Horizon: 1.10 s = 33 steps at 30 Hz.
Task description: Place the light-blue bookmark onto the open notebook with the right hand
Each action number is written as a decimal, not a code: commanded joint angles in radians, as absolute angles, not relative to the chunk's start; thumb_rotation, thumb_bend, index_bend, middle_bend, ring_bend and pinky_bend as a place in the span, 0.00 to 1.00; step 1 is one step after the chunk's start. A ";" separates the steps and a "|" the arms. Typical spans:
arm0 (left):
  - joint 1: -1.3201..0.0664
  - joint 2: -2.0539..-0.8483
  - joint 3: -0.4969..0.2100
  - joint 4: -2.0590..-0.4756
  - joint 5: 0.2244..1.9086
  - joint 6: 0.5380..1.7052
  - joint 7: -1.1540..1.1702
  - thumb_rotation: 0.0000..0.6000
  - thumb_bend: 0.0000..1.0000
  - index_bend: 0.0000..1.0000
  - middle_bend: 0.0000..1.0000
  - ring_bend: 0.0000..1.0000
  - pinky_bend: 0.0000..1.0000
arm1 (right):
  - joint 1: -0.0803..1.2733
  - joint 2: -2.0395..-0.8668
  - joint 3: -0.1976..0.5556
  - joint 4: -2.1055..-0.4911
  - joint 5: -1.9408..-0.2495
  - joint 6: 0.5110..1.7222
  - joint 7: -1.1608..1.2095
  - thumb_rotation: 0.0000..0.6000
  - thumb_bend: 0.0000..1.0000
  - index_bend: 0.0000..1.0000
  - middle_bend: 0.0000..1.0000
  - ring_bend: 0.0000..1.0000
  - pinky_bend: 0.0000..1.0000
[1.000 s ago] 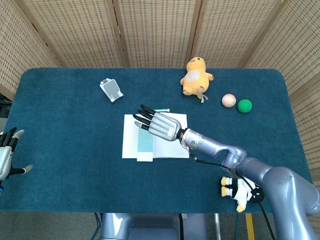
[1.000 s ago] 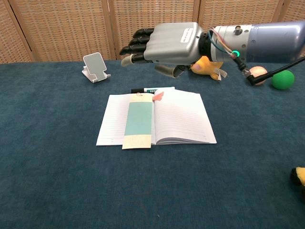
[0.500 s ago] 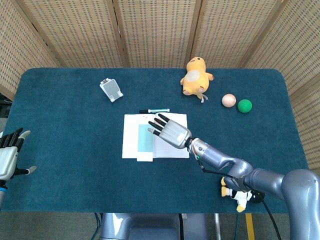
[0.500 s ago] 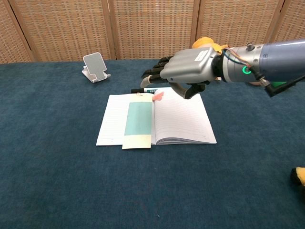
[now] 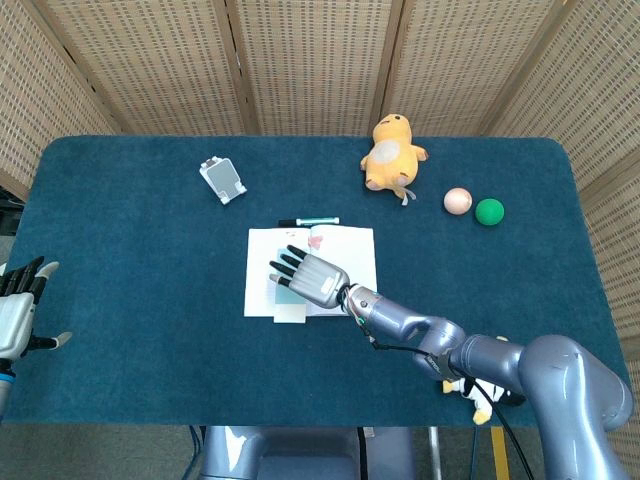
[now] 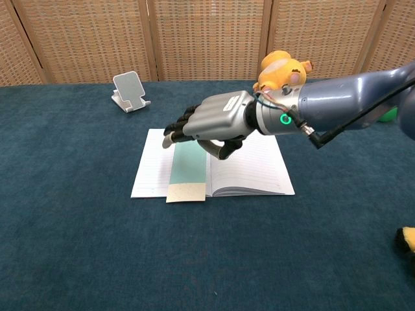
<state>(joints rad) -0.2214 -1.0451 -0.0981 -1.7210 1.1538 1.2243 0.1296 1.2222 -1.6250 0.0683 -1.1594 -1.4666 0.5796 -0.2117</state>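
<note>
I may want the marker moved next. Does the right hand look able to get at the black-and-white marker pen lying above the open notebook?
Probably yes. The right hand hovers open over the open notebook, and the black-and-white marker pen lies just beyond the notebook's top edge on bare blue cloth, with nothing between them.

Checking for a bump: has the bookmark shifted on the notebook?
No. The bookmark lies along the notebook spine as before, its end overhanging the near edge.

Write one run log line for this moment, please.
right hand: above light-blue bookmark, fingers spread, holding nothing | bookmark: flat on open notebook | left hand: open, at table edge
</note>
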 commanded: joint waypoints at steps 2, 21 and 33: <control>-0.223 -1.046 -0.099 -1.720 1.150 1.223 0.130 1.00 0.00 0.00 0.00 0.00 0.00 | 1.233 -1.656 0.054 -1.132 -1.475 0.562 -0.223 1.00 1.00 0.00 0.00 0.00 0.00; -0.230 -1.042 -0.100 -1.713 1.142 1.208 0.119 1.00 0.00 0.00 0.00 0.00 0.00 | 1.227 -1.707 0.006 -1.040 -1.537 0.564 -0.240 1.00 1.00 0.00 0.00 0.00 0.03; -0.228 -1.039 -0.095 -1.717 1.153 1.214 0.116 1.00 0.00 0.00 0.00 0.00 0.00 | 1.219 -1.712 -0.005 -1.014 -1.547 0.556 -0.267 1.00 1.00 0.00 0.00 0.00 0.04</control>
<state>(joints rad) -0.2282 -1.0394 -0.0949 -1.7168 1.1535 1.2137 0.1157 1.2195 -1.7116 -0.0055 -1.0146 -1.5479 0.5571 -0.2664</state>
